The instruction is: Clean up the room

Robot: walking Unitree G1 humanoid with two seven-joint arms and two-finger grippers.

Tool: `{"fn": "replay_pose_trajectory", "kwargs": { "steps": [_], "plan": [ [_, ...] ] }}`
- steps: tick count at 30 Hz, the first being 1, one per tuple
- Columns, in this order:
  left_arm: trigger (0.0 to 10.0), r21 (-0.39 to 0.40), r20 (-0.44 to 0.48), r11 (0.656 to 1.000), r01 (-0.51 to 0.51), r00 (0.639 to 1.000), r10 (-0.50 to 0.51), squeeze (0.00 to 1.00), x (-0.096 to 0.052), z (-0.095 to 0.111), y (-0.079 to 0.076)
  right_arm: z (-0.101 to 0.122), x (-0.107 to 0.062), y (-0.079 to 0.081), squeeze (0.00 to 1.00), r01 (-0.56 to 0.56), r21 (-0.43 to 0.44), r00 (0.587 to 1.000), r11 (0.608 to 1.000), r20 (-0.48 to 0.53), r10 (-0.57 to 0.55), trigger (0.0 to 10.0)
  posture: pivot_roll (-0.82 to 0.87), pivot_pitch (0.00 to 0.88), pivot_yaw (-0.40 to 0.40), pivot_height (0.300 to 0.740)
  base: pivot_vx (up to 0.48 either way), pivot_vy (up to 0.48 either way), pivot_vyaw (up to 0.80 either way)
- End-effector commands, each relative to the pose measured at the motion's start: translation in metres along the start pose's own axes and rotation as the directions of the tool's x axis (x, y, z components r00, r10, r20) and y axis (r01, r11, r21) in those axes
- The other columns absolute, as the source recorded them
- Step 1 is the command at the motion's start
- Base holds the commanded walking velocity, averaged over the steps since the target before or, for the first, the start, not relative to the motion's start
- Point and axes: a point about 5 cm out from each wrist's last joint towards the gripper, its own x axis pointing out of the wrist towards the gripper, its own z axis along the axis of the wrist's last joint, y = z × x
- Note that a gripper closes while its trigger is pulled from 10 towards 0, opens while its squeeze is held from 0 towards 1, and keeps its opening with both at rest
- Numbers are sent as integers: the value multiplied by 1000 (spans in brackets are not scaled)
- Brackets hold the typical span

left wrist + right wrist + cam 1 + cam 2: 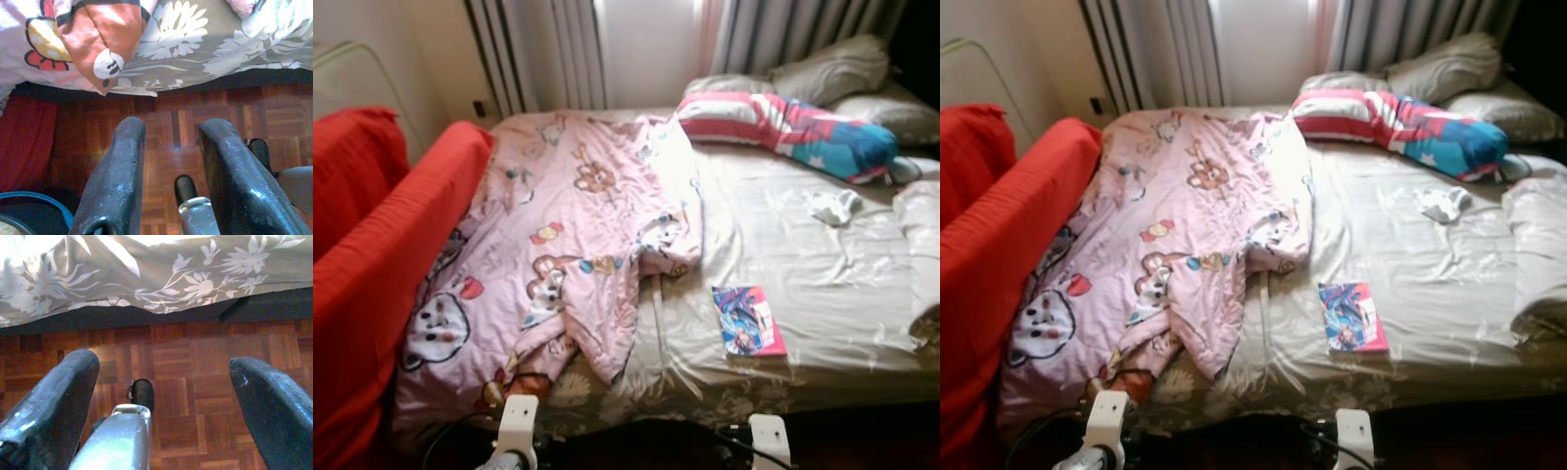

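Observation:
A bed with a beige sheet stands before me. A pink cartoon blanket lies crumpled over its left half and hangs off the front edge. A colourful book lies flat near the front edge, to the right of the blanket. A small white cloth sits further back on the sheet. Both arms hang low in front of the bed. My left gripper is open over the parquet floor, below the blanket's hanging corner. My right gripper is wide open above the floor, holding nothing.
A red sofa presses against the bed's left side. A striped pillow and grey pillows lie at the head, with curtains behind. A flowered bed skirt hangs over the wooden floor. A blue-rimmed object sits by the left gripper.

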Motion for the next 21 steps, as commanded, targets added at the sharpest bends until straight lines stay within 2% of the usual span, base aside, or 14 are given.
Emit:
{"fn": "replay_pose_trajectory", "kwargs": {
  "steps": [1,9,13,21],
  "plan": [
    [10000,2,-20,1000,-2,1000,2,0,-1,-4,1,1,0,2,0,-4,9,1000,1000,7,4,10000,-61,0,24,740,0,-368,0],
    [10000,-3,-16,1000,4,1000,-4,0,0,-3,-1,-1,0,0,0,0,8,1000,1000,-5,0,10000,-47,0,20,740,0,-295,0],
    [10000,-2,-16,1000,-2,1000,1,0,-1,-3,1,1,0,1,0,-3,20,1000,1000,-5,3,10000,-52,0,21,740,0,-245,-745],
    [10000,-1,-16,1000,-7,1000,7,0,0,-2,3,7,1,0,0,4,15,1000,1000,26,-4,10000,-51,0,26,740,0,-247,0]
  ]
}}
